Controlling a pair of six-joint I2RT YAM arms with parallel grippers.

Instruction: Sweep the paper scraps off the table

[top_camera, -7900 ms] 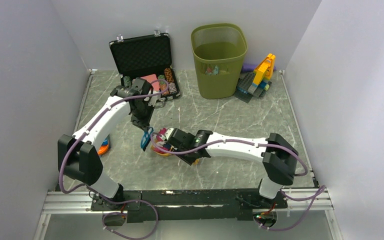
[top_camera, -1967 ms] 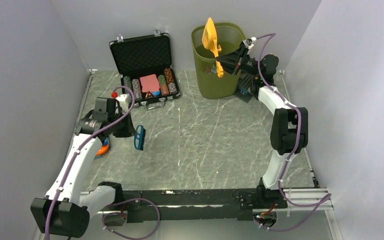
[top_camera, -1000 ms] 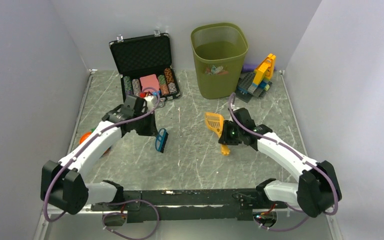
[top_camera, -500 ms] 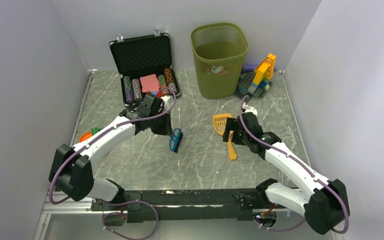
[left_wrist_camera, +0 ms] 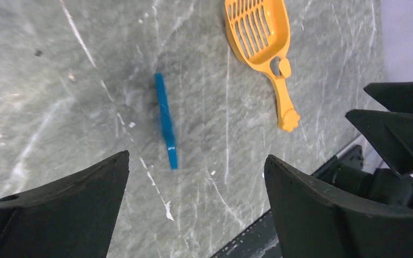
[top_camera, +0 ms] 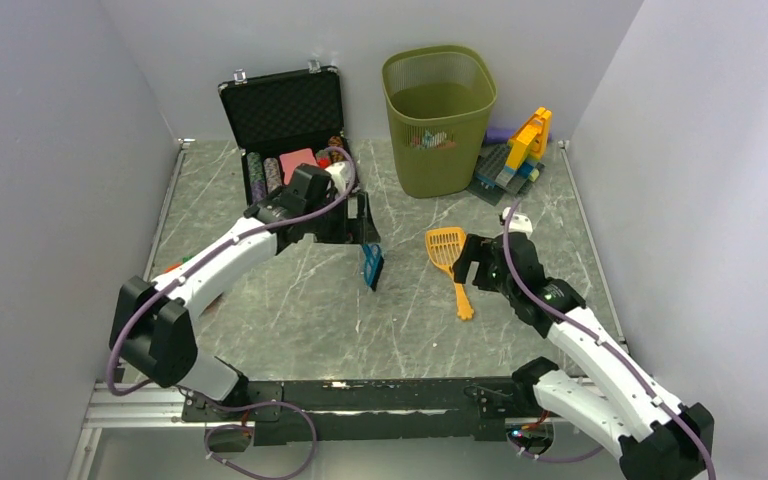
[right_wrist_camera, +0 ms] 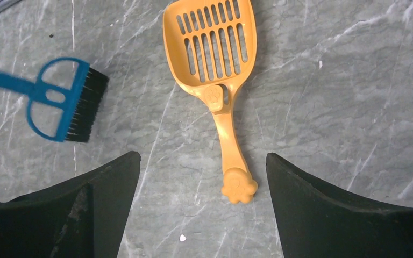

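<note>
Top view first: both arms reach out over the grey-green marble-patterned bench [top_camera: 290,320]. The left pincer [top_camera: 364,222] has its jaws spread wide and grips nothing. A small blue plastic hand brush [top_camera: 371,266] with black bristles sits just under it, on the near side. The right pincer [top_camera: 470,266] is wide open too, and empty. A flat orange slotted plastic scoop [top_camera: 446,246] lies on the bench just off its tips, between the two pincers. Well beyond both pincers, an olive-green mesh waste basket [top_camera: 438,110] stands at the back wall. Coloured bits low down behind its mesh look like the paper scraps [top_camera: 428,140], though they're too small to be sure. A black hard case [top_camera: 285,110] of poker chips stands behind the left pincer, and a toy-brick model [top_camera: 515,155] far behind the right one.

Left wrist view: the two black fingers [left_wrist_camera: 59,215] stand far apart, and the hand brush shows edge-on and blurry in the gap beyond them. I can't tell if it's resting on the bench. The scoop is further out, to the right.

Right wrist view: these fingers [right_wrist_camera: 333,209] are spread wide as well. The scoop lies flat straight ahead, handle end pointing back between them, touching neither. The hand brush is off to the left, bristles facing the scoop.
</note>
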